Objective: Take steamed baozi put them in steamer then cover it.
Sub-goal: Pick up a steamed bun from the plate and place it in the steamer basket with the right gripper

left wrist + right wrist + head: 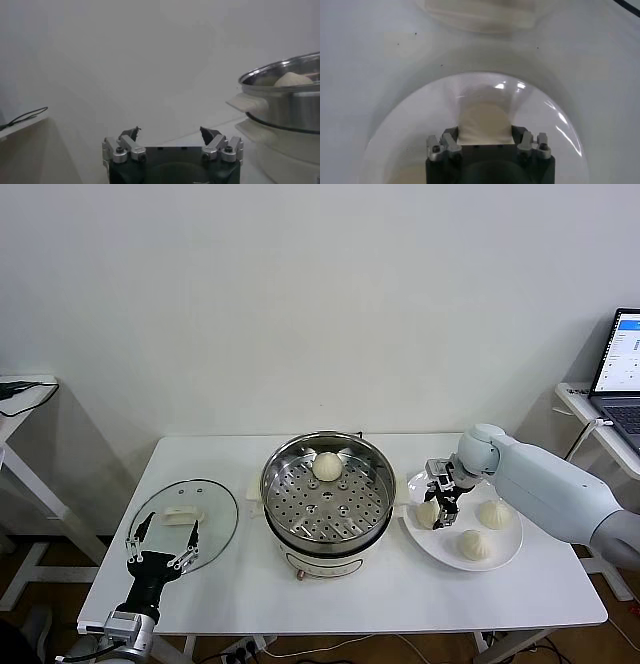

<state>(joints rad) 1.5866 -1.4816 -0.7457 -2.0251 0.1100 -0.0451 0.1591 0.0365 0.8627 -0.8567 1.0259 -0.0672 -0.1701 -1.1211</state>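
White baozi [429, 512] on plate [505, 550] — right hand [441, 506] clamps it.

Steamer [327, 502] centre; cover [187, 522] left; plate [505, 550] right, seemingly three baozi [474, 544].

1. Legible text, labels, brands, numbers, signs: none can be read in any view.
2. Laptop screen [627, 354], at the right edge of the head view: blue and white display areas are shown, but no characters can be made out.
3. Steamer [327, 496]: no marking can be read on its front.
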